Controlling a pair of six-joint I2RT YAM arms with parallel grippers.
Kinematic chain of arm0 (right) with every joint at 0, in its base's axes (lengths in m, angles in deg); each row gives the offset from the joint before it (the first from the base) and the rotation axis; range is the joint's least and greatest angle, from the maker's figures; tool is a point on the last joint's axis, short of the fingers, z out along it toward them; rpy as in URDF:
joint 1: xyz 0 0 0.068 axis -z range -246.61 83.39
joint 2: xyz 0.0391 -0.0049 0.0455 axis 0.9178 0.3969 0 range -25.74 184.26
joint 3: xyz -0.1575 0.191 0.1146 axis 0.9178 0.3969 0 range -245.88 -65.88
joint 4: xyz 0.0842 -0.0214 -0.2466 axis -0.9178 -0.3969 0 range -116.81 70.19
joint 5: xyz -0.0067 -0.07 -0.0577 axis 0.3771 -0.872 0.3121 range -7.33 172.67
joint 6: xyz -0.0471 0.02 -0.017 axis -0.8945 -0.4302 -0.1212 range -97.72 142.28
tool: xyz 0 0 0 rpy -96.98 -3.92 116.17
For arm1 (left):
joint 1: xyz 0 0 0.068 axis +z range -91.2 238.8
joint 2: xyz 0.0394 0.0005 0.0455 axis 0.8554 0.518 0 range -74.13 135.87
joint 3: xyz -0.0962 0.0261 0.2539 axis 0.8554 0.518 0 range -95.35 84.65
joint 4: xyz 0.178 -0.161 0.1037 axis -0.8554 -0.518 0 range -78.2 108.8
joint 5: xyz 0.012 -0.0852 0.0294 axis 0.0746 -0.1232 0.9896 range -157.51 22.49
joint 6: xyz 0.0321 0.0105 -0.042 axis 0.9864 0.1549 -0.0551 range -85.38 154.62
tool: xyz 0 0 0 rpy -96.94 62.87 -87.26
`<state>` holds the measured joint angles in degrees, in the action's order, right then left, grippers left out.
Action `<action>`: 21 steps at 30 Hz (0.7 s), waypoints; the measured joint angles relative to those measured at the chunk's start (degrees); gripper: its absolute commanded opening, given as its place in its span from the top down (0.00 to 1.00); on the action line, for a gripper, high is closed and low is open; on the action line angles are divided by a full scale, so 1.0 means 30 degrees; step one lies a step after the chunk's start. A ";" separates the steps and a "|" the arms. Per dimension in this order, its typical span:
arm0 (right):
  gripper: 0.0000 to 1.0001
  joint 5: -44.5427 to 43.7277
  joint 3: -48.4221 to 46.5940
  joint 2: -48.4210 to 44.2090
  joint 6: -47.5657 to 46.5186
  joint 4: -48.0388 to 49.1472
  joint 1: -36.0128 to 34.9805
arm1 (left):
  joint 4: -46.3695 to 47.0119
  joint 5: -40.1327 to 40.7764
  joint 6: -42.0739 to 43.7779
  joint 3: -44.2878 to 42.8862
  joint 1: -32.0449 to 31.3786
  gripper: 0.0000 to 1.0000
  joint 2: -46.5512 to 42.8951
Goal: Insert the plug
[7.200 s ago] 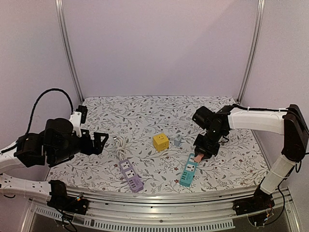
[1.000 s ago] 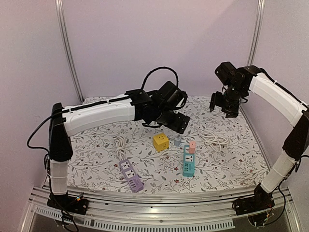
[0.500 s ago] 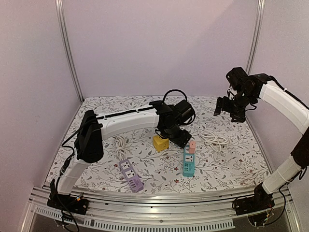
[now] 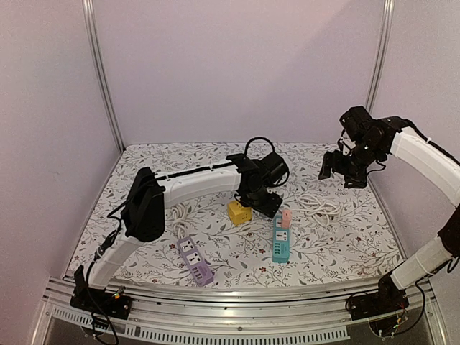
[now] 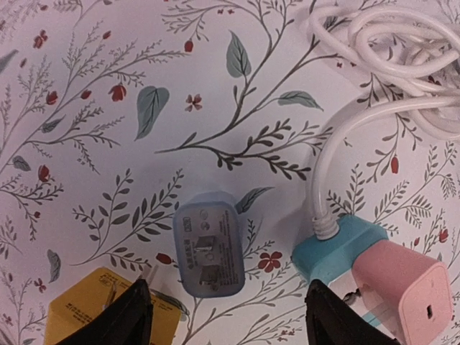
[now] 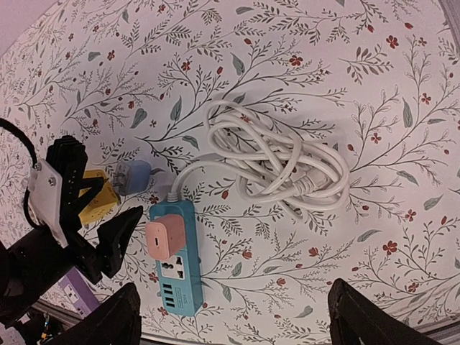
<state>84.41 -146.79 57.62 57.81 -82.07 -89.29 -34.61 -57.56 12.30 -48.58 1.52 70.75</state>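
Left gripper [image 5: 228, 302] hovered low over the tabletop [image 5: 108, 144], fingers spread wide and holding nothing. The blue plug [image 5: 208, 244] lay flat on the tabletop, centred in the gap between the two fingers just ahead of their tips, touching neither. The yellow cube socket [image 5: 79, 309] sat just beside the plug, under one finger. On the other side stood the teal power strip [image 5: 338, 248], with a pink plug [image 5: 399, 291] upright in its end socket next to the cord exit. The white cord [image 5: 388, 43] lay coiled beyond the strip. Right gripper [image 6: 236, 287] hung high over the far right of the tabletop, well apart from the blue plug, fingers wide and empty.
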 measured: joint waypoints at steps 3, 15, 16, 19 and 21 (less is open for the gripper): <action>0.12 0.0131 0.0248 -0.0350 -0.0029 0.0095 0.0000 | 0.0306 -0.0015 -0.0051 -0.0219 0.0131 0.30 0.0393; 0.13 0.0401 0.1319 -0.1224 0.0058 0.0240 0.0000 | 0.1654 -0.0182 0.0240 -0.0299 0.0313 0.87 0.1239; 0.13 0.0459 0.1355 -0.1253 0.0058 0.0248 0.0000 | 0.1698 -0.0211 0.0386 -0.0299 0.0335 0.91 0.1239; 0.13 0.0554 0.1428 -0.1384 0.0073 0.0291 0.0007 | 0.1836 -0.0219 0.0393 -0.0299 0.0372 1.00 0.1239; 0.13 0.0597 0.1494 -0.1450 0.0124 0.0335 0.0022 | 0.1865 -0.0204 0.0452 -0.0299 0.0386 1.00 0.1224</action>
<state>86.20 -142.31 53.27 58.18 -81.06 -89.22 -29.02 -58.17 13.65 -49.48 2.68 74.42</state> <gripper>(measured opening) 0.868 0.285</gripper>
